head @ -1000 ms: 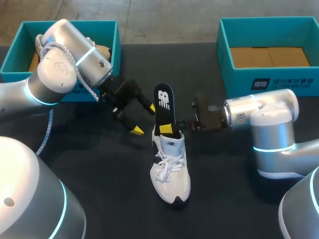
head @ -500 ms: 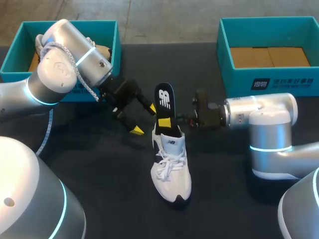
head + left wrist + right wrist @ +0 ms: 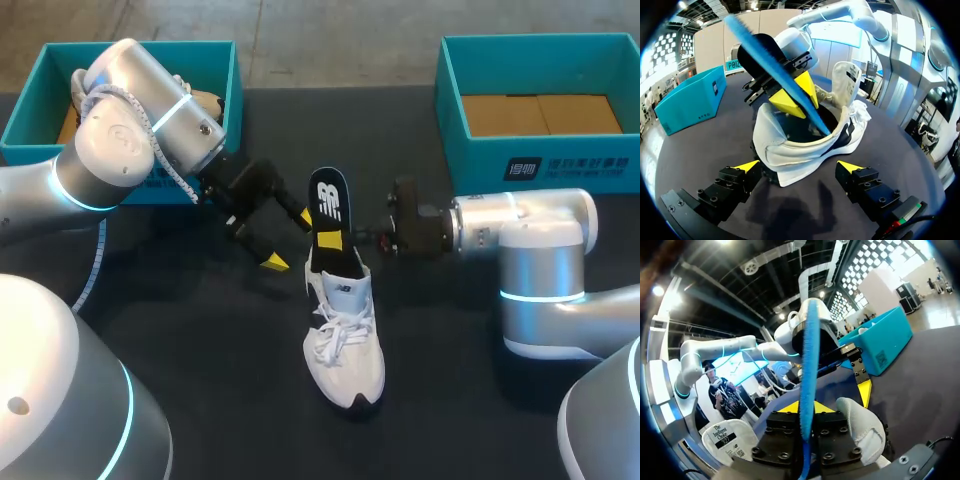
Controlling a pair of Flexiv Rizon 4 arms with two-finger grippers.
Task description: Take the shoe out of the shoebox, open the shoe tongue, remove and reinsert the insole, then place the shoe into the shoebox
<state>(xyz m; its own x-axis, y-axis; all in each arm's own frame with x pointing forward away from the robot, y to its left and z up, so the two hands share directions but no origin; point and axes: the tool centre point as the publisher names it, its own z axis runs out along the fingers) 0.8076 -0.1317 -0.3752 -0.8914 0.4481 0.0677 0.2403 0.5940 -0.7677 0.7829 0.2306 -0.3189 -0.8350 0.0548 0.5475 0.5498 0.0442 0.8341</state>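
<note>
At the middle of the surface, the white shoe rests on its sole, toe toward the near edge and heel toward the far edge. The black insole stands nearly upright, with its lower end inside the heel opening and its upper end well above the collar. The right tool, entering from the right, is clamped on the insole; the right wrist view shows the insole edge-on with a finger against each face. The left tool is spread wide and holds nothing. It sits just left of the heel, and the left wrist view shows the heel ahead of its fingers without contact. The tongue stands raised. The right-hand shoebox sits at the far right, well apart from the shoe.

The insole step appears to be in progress. These views do not show whether the insole is being withdrawn or fed in.

Hazards from this state:
- The shoe is unrestrained. Friction between insole and lining may lift, drag or tip it.
- A downward push may buckle the thin insole at the heel instead of sliding it toward the toe.
- The grip covers a small area, so the insole may pivot or slip.
- The tools are near each other. Closing the left tool on the heel risks striking the insole or the right fingers.
</note>
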